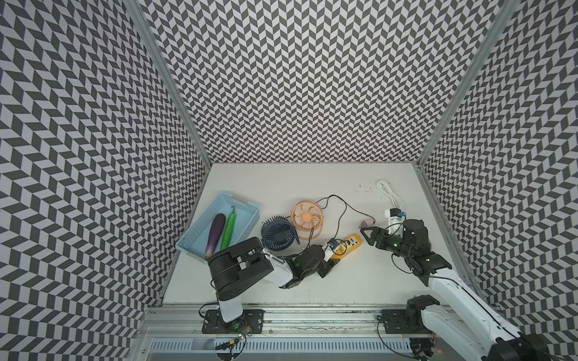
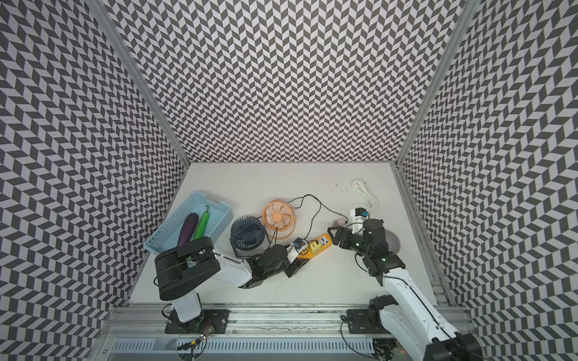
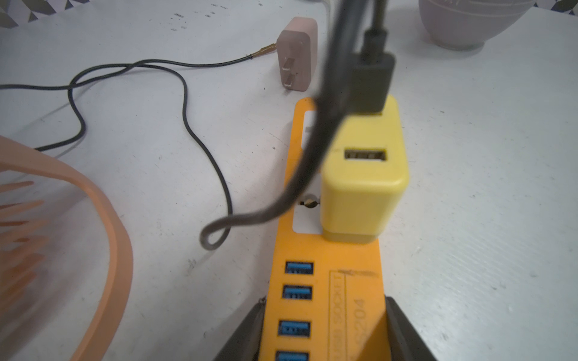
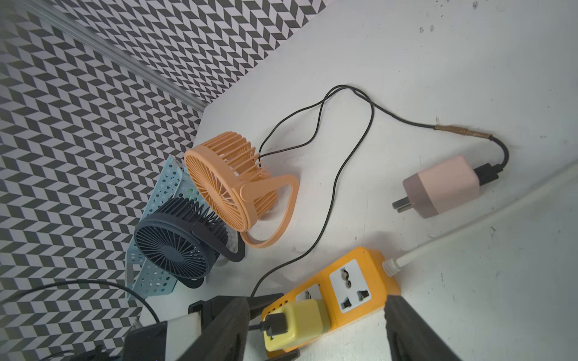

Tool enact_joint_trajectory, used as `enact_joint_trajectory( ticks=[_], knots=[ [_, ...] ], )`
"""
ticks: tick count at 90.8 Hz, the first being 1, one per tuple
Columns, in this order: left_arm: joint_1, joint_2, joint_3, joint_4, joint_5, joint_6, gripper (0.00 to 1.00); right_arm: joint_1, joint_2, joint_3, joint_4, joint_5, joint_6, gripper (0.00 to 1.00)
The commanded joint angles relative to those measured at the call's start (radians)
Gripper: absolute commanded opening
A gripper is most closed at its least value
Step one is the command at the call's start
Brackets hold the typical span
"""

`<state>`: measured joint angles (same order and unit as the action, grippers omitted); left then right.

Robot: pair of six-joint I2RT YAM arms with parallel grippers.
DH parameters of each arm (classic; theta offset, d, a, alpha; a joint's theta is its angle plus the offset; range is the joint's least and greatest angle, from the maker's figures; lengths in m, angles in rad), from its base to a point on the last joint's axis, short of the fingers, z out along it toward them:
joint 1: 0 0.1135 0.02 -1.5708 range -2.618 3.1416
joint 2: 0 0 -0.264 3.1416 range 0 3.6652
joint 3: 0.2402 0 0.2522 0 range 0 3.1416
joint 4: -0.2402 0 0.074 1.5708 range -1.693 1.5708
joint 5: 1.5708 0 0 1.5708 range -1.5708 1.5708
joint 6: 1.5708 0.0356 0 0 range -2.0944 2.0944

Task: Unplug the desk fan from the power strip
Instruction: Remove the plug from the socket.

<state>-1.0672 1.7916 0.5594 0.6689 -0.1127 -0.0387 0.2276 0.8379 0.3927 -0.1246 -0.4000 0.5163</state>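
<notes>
On the white table, the power strip lies 8-to-2 o'clock in a top view, its USB end bracketed by the left gripper, grip or mere touch I cannot tell, the plugged yellow adapter at 8 o'clock from the gaping, empty right gripper.

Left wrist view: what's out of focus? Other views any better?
Left wrist: the cable nearest the lens and the orange fan at the edge are blurred; print on the strip is soft. Right wrist: the pink adapter is sharp. Both top views: even light, faint shadows, walls splayed by the wide lens.
</notes>
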Motion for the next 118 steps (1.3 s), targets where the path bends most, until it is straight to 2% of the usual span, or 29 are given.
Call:
enact_joint_trajectory(
  ticks=[1, 21, 58, 64, 74, 87, 101, 118],
  knots=[
    [-0.008, 0.001, 0.007, -0.054, -0.004, 0.011, 0.57, 0.025, -0.034, -0.031, 0.006, 0.044, -0.014, 0.72],
    [-0.007, 0.003, 0.013, -0.051, -0.020, 0.023, 0.60, 0.072, -0.043, -0.082, 0.010, 0.057, -0.010, 0.73],
    [0.015, 0.025, 0.039, -0.030, 0.025, 0.038, 0.60, 0.265, -0.032, -0.089, 0.035, 0.178, -0.043, 0.71],
    [0.019, 0.030, 0.043, -0.029, 0.031, 0.039, 0.56, 0.287, -0.023, -0.088, 0.043, 0.194, -0.048, 0.71],
    [0.021, 0.041, 0.041, -0.024, 0.037, 0.038, 0.43, 0.340, 0.011, -0.066, 0.041, 0.256, -0.064, 0.71],
    [0.021, 0.035, 0.022, -0.015, 0.040, 0.034, 0.33, 0.427, 0.048, -0.053, 0.074, 0.330, -0.083, 0.70],
    [0.021, 0.018, 0.006, -0.009, 0.047, 0.041, 0.30, 0.519, 0.062, -0.058, 0.144, 0.463, -0.111, 0.71],
    [0.021, 0.013, -0.001, -0.002, 0.054, 0.040, 0.29, 0.527, 0.109, -0.064, 0.243, 0.488, -0.147, 0.66]
  ],
)
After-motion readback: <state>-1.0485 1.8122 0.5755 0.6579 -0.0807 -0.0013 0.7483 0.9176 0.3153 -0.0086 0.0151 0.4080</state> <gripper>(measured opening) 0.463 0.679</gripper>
